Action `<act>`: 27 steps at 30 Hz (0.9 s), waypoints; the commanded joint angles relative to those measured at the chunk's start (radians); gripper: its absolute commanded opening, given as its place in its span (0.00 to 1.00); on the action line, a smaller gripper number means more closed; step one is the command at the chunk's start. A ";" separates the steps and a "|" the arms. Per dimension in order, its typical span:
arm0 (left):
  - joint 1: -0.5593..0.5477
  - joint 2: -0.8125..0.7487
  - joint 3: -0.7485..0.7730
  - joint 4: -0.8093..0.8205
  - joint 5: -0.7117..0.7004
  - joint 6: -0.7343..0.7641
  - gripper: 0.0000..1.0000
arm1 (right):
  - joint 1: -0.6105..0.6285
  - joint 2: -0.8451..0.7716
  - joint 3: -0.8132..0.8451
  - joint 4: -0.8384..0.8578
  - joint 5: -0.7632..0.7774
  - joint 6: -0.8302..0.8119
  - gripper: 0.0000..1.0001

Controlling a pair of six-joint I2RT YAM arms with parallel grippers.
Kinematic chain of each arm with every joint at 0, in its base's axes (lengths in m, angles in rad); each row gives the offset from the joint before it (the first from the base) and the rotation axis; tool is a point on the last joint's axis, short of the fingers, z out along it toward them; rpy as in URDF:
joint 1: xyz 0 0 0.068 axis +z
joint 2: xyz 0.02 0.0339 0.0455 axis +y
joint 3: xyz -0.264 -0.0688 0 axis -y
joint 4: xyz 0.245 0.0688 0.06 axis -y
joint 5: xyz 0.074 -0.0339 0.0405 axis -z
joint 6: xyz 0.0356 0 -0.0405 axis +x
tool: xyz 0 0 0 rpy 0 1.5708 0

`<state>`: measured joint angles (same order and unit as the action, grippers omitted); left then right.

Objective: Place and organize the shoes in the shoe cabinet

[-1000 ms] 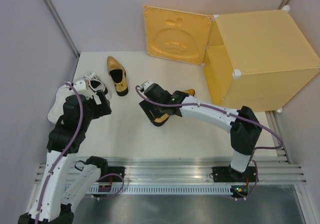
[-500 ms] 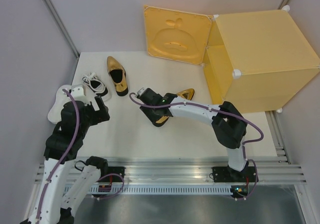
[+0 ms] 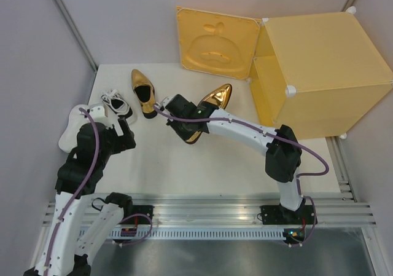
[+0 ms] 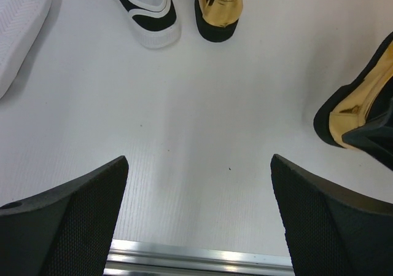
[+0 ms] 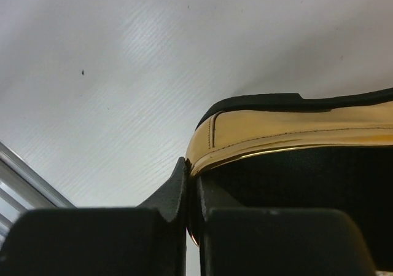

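The right gripper (image 5: 190,179) is clamped tight on the side wall of a shiny metallic gold shoe with a black insole (image 3: 212,101). One finger sits inside the shoe against the dark lining and the other outside on the gold upper, near the heel. From the overhead view this gold shoe lies at a slant in the middle of the white table (image 3: 239,165), with its pointed toe aimed toward the large yellow-orange plastic cube cabinet (image 3: 322,61) at the far right. I cannot tell whether its heel touches the table. The cabinet's square hinged door with an embossed inner face (image 3: 216,41) stands swung open to the left of the box, against the back wall. The second gold shoe (image 3: 143,93) rests flat at the far left of the table. Just beside it to the left is a white shoe with white laces and a black interior (image 3: 116,102). Another white shoe (image 4: 18,33) lies at the left edge with its ridged sole showing, partly hidden by the left arm in the overhead view. The left gripper (image 4: 199,162) hangs over bare table near those shoes with its jaws spread wide apart, holding nothing.
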<state>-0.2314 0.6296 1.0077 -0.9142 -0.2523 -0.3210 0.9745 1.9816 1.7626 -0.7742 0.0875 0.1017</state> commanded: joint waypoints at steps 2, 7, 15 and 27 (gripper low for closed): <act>0.003 0.036 0.042 0.012 0.030 0.008 1.00 | -0.074 -0.032 0.207 -0.088 0.018 -0.080 0.01; 0.003 0.065 0.069 0.023 0.045 0.016 1.00 | -0.170 -0.023 0.356 -0.148 -0.052 -0.094 0.01; 0.003 0.093 0.107 0.028 0.062 0.017 1.00 | -0.364 0.019 0.451 -0.143 -0.115 -0.137 0.01; 0.003 0.110 0.117 0.031 0.070 0.020 1.00 | -0.579 0.094 0.529 -0.065 -0.147 -0.160 0.00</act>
<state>-0.2314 0.7341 1.0870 -0.9096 -0.1989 -0.3202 0.4286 2.0937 2.2059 -0.9421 -0.0818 -0.0055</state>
